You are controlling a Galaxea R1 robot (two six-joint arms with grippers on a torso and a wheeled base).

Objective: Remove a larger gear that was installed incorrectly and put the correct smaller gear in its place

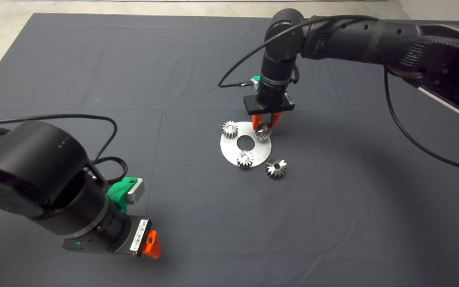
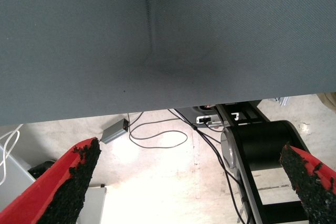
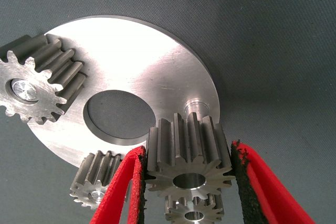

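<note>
My right gripper (image 1: 266, 122) is shut on the smaller gear (image 1: 264, 132), a silver steel gear held at the back right of the round silver plate (image 1: 233, 151). In the right wrist view the red fingers (image 3: 121, 192) clamp the smaller gear (image 3: 186, 153) by its teeth, just short of a bare pin (image 3: 197, 104) on the plate (image 3: 152, 72). The larger gear (image 1: 276, 168), shiny with flaring teeth, lies loose on the mat just off the plate's front right edge. It peeks out under the held gear (image 3: 194, 212). My left gripper (image 1: 152, 244) waits open at the lower left.
Two small pale gears sit on the plate's pins, one at the back left (image 1: 229, 128) (image 3: 37, 80) and one at the front (image 1: 245, 158) (image 3: 97, 186). A round hole (image 1: 246, 141) marks the plate's centre. The left wrist view shows the mat edge (image 2: 157, 109) and cables on the floor.
</note>
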